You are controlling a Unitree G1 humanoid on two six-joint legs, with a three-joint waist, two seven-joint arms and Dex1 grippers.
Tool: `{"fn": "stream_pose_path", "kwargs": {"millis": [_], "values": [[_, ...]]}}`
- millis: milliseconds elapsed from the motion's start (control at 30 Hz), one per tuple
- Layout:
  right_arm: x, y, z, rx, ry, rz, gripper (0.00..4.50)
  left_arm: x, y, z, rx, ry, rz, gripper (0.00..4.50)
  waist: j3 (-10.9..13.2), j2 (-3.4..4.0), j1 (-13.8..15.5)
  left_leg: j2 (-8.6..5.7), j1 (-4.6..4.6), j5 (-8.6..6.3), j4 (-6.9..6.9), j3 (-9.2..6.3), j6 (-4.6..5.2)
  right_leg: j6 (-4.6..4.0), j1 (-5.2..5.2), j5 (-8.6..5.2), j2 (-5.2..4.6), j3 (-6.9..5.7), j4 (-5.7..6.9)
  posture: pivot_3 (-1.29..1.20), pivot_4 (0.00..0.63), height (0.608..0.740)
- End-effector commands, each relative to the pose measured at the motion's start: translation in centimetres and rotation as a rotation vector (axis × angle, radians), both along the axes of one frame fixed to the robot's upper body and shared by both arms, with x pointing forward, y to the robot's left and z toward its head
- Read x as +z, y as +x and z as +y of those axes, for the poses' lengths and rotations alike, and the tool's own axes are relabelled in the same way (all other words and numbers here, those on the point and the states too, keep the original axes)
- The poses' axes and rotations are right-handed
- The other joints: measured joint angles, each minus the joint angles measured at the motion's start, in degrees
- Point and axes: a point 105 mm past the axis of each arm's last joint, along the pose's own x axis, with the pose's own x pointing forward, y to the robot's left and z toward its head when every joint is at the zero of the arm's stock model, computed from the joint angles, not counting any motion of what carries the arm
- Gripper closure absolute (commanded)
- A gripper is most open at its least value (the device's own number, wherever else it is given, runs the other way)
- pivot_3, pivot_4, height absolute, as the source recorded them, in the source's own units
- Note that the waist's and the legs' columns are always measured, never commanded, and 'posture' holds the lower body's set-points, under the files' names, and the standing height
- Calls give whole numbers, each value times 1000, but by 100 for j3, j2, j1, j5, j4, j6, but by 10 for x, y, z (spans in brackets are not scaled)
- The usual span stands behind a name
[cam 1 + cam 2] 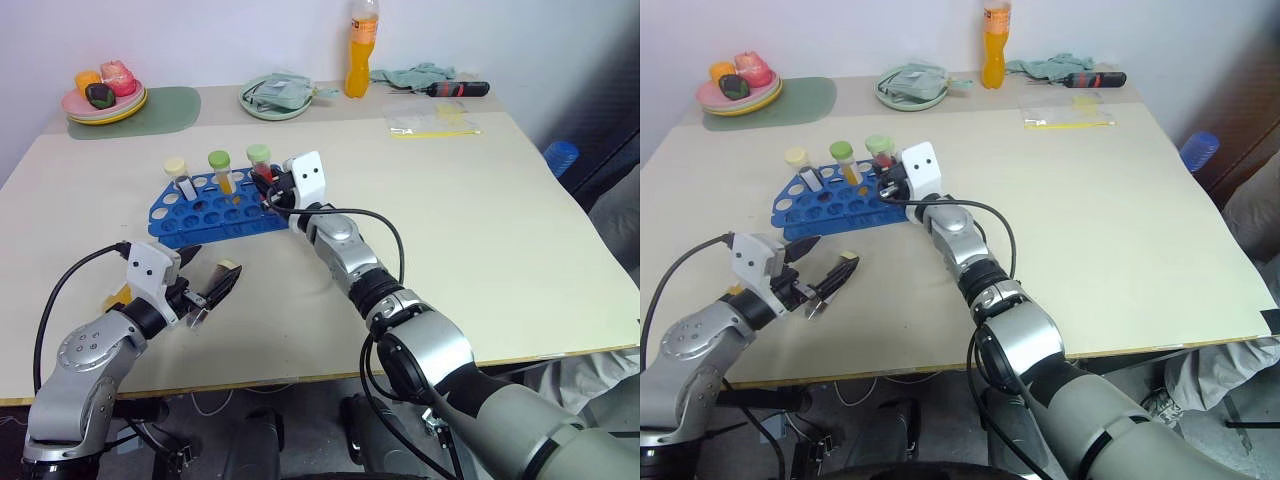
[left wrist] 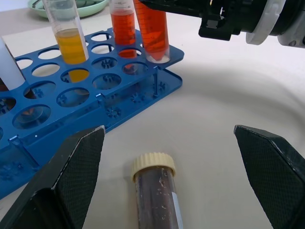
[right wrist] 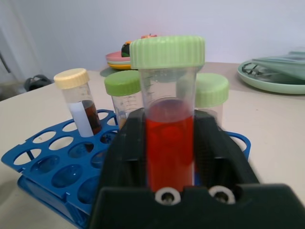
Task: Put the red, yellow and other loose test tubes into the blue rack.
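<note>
On the surface (image 1: 480, 250) the blue rack (image 1: 215, 212) stands with four capped tubes upright. The right hand (image 3: 170, 157) reaches its near corner, fingers on either side of the red tube (image 3: 170, 143), whose base is visible. The left hand (image 2: 171, 186) is wide open, a loose dark tube (image 2: 155, 193) lying between its fingers.

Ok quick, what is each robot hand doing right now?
Left gripper: open, holding nothing, a brown tube lying between its fingers.
Right gripper: fingers on either side of the red tube at the blue rack; grip cannot be told.
</note>
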Motion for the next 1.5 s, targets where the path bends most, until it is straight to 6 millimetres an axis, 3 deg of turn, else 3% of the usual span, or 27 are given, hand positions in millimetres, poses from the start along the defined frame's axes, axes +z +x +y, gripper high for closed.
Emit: {"fn": "stream_pose_path", "kwargs": {"millis": [33, 67, 133, 300, 400, 567, 633, 733, 833, 933, 1100, 1267, 1400, 1500], "values": [[6, -19, 30, 63, 69, -11, 1302, 12, -1, -2, -8, 9, -41, 0, 0, 0, 3, 0, 0, 0, 0, 0, 0, 0, 0, 0, 0, 0, 0, 0, 150, 740], [6, -19, 29, 61, 71, -12, 740, 12, -1, -2, -8, 9, -41, 0, 0, 0, 3, 0, 0, 0, 0, 1, 0, 0, 0, 0, -1, 0, 0, 0, 150, 740], [7, -19, 30, 63, 78, -10, 95, 12, -1, -2, -7, 9, -42, 0, 0, 0, 4, 0, 0, 0, 0, 1, 0, 0, 0, 0, -1, 0, 0, 0, 150, 740], [13, -19, 28, 62, 90, -26, 95, 15, -2, -4, -6, 11, -47, 0, 0, 0, 4, -1, 0, 0, 0, 1, 0, 0, 0, 0, -1, 0, 0, 0, 150, 740], [30, -25, 25, 118, 112, -113, 95, 22, -5, -3, 4, 18, -46, 0, 1, 1, 5, 0, 0, 0, 1, 1, 0, 0, 0, 0, -1, 0, 0, 0, 150, 740], [59, -40, 5, 184, 145, -248, 95, 34, -8, 5, 49, 37, 32, 0, 0, 0, 8, 1, -2, 0, -1, -6, 0, 0, 0, 0, -1, -2, 0, 0, 150, 740], [73, -44, -11, 186, 156, -298, 95, 49, -6, 0, 41, 32, 60, 0, 1, 1, 31, -1, 1, 0, 0, -7, 0, 0, 1, 0, -2, -2, 2, 0, 150, 740], [86, -53, -30, 210, 130, -358, 95, 49, 1, 2, 100, 192, 154, 0, 1, -4, 66, -3, -6, 0, 8, -20, 0, 1, 6, 0, -3, -14, 0, 0, 150, 740], [93, -70, -45, 299, 57, -403, 95, 26, -3, 15, 147, 313, 461, 0, 2, 0, 48, -7, 0, 0, 3, -16, 0, 2, 8, 0, -5, -11, 0, 0, 150, 740], [89, -90, -62, 411, -64, -411, 95, 19, -11, 19, 99, 426, 663, 0, 4, -4, 10, -5, 0, 0, 3, -22, 0, 2, 9, 0, 2, -15, 1, 0, 150, 740], [74, -114, -79, 504, -187, -375, 95, 39, 6, 57, 284, 423, 677, 0, 8, 4, -7, -1, 6, 0, -4, -19, 0, -4, 4, -4, 10, -9, 1, 0, 150, 740], [60, -130, -82, 538, -219, -326, 95, 59, 16, 91, 337, 358, 709, 0, 8, 2, 16, 0, 2, 0, -4, -19, 0, -7, -1, -6, 13, -10, 2, 0, 150, 740], [53, -132, -80, 537, -229, -303, 95, 54, 27, 121, 334, 446, 735, 0, 8, 2, 34, -6, -1, 0, -2, -10, -1, -6, 0, -6, 5, -9, -3, 0, 150, 740], [51, -132, -78, 535, -228, -296, 95, 45, 37, 131, 291, 456, 773, 0, 8, 2, 53, -5, -1, 0, -2, -10, -1, -7, -1, -7, 8, -9, -3, 0, 150, 740]]}}
